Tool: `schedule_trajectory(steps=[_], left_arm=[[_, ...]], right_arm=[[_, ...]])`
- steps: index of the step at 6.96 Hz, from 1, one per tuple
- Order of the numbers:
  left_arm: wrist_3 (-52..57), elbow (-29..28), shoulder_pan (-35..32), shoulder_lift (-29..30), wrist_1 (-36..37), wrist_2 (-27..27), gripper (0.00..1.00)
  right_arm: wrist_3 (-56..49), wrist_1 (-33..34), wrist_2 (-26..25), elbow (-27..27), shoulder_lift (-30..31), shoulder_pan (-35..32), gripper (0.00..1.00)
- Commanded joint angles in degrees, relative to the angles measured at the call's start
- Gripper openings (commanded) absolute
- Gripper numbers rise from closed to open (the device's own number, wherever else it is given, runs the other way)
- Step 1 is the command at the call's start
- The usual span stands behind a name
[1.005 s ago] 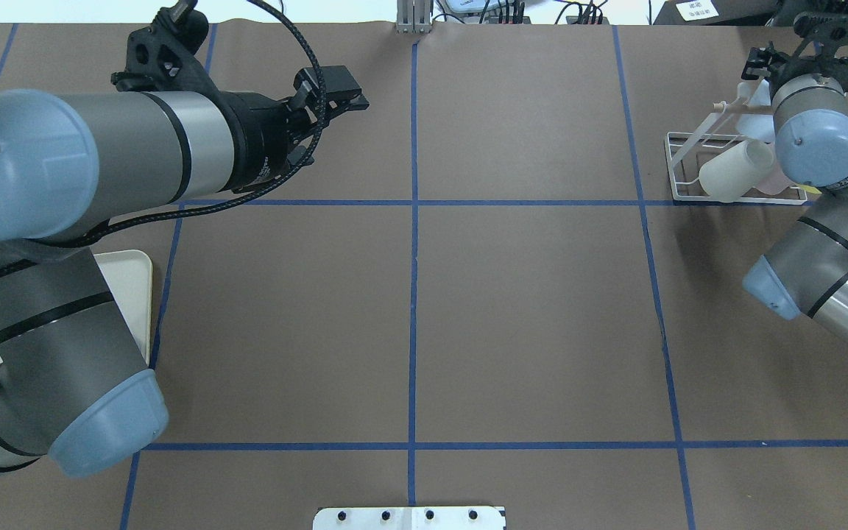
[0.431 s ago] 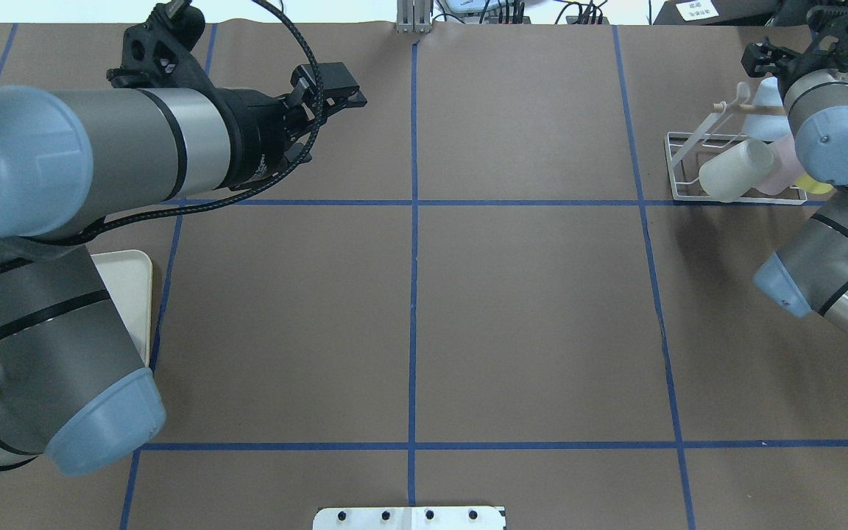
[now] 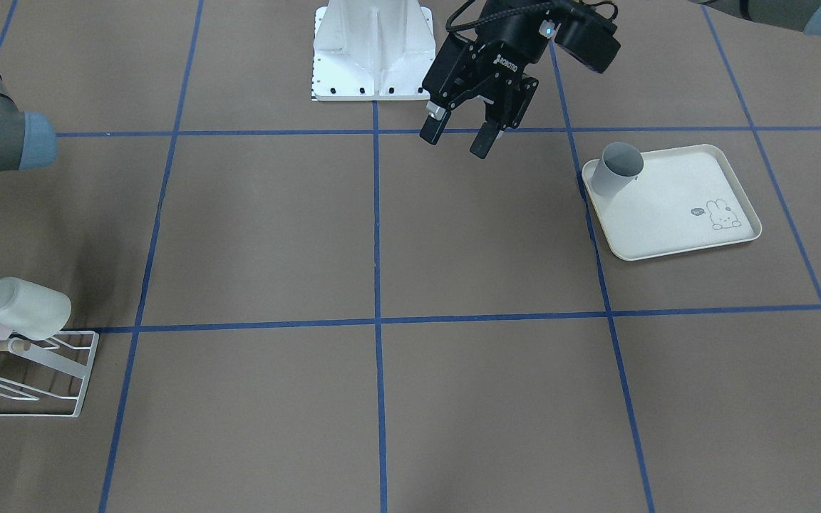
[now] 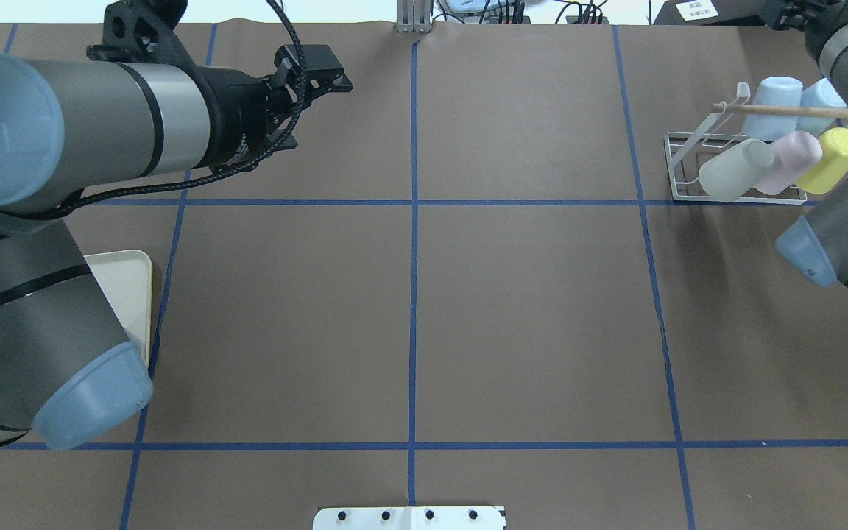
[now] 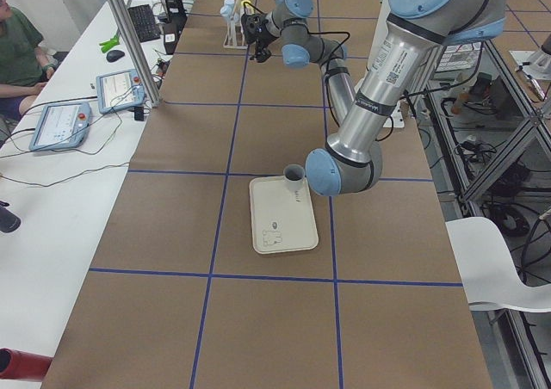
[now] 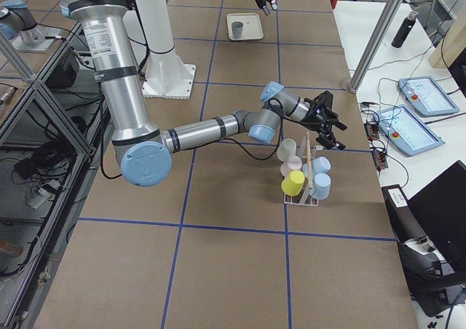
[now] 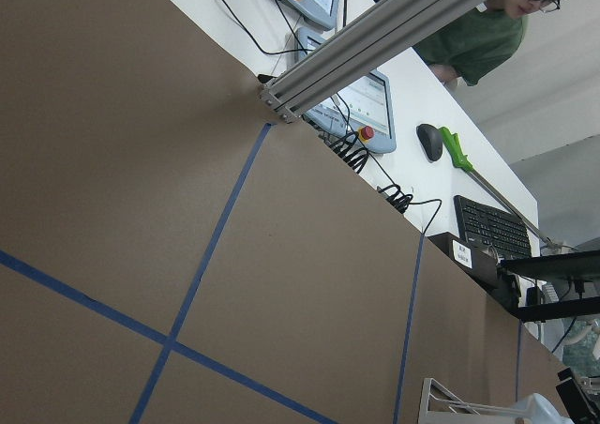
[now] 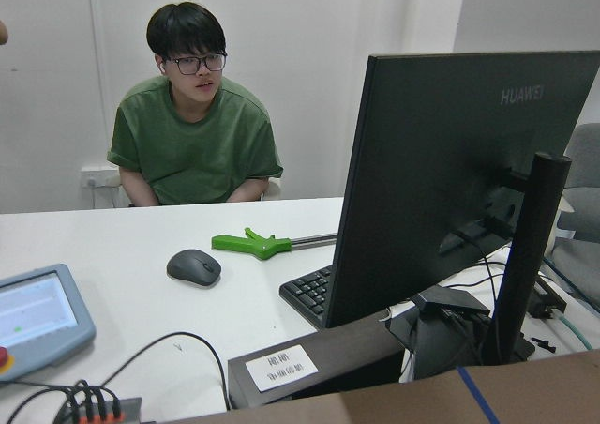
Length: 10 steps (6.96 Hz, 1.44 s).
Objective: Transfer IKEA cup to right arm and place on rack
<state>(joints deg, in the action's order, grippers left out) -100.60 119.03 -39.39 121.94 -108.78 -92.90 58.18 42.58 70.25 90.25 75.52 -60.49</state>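
The left arm's black two-finger claw [image 3: 455, 142] hung above the brown paper-covered table [image 3: 254, 235] near the upper centre of the front-facing frame. Its jaws were spread and held nothing, which suited an approach more than a carry.

The task's grey plastic IKEA cup [image 3: 616, 169] stood upright, mouth up, on the cream rabbit-print tray [image 3: 674, 214]. It sat in the tray's upper left corner, right of the left claw and apart from it, so the pick and the hand-over looked not yet begun for this cup.

At the upper right of the overhead frame, the white wire rack [image 4: 668, 165] with its light wooden dowel [image 4: 785, 110] carried five tilted cups. They were an off-white cup [image 4: 735, 171], a pink cup [image 4: 792, 158], a yellow cup [image 4: 832, 158] and two pale blue cups [image 4: 770, 99], each apparently slipped over a slanted prong that kept it in place.

The right arm's black claw [image 6: 329, 121] hovered just above and beyond the rack, clear of the cups. Only the far side view showed it properly, with its jaws spread wide.
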Motion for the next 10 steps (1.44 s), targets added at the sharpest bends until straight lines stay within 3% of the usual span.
schedule_trajectory(steps=[1,5,7,10], left_arm=[[4.2,0.9,-4.4,-3.7,0.1,-5.0,1.00],[17.4,0.9,-15.6,-13.1,0.2,-18.0,1.00],[27.8,0.7,-20.7,-19.2,0.7,-24.4,1.00],[36.5,0.8,-22.1,-29.9,2.2,-32.1,1.00]], right_arm=[[3.5,0.3,3.7,5.7,-0.4,-1.9,1.00],[18.1,6.0,16.0,17.0,-1.0,2.3,1.00],[28.5,5.8,17.6,17.9,-5.3,7.8,1.00],[37.8,5.2,18.7,18.8,-9.9,13.7,1.00]])
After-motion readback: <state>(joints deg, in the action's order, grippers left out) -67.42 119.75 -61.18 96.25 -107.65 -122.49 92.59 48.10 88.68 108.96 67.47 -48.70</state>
